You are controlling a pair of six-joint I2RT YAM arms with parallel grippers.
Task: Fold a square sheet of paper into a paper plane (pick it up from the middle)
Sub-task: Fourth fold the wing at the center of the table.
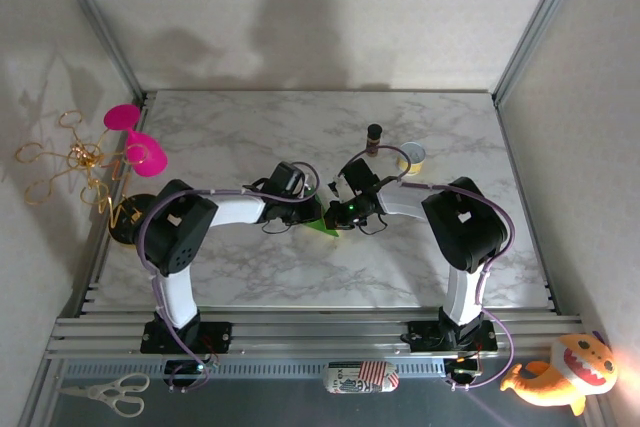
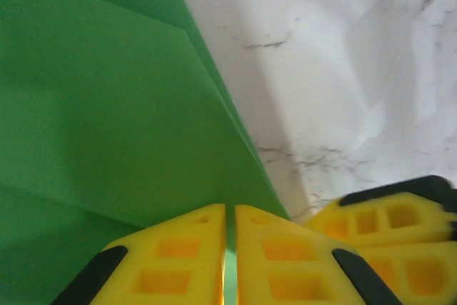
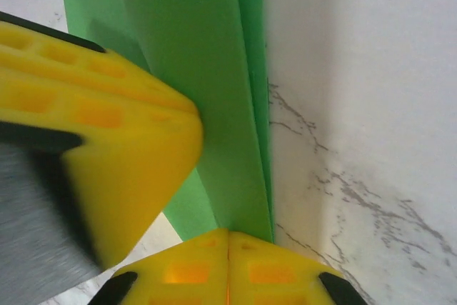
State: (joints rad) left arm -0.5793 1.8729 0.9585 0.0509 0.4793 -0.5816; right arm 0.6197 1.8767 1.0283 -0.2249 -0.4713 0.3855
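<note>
You get bright, even light; faint shadows lie on the desk (image 1: 250, 277) and the wrist views blur close up.

Bright green sheet of paper (image 1: 322, 226), folded into layered creases; mid-table.

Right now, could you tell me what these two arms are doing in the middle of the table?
Both arms meet over a folded green paper in the middle of the table. The left gripper and the right gripper are each shut on its edge, close beside each other. The paper shows layered folds but does not look like a finished plane yet.
</note>
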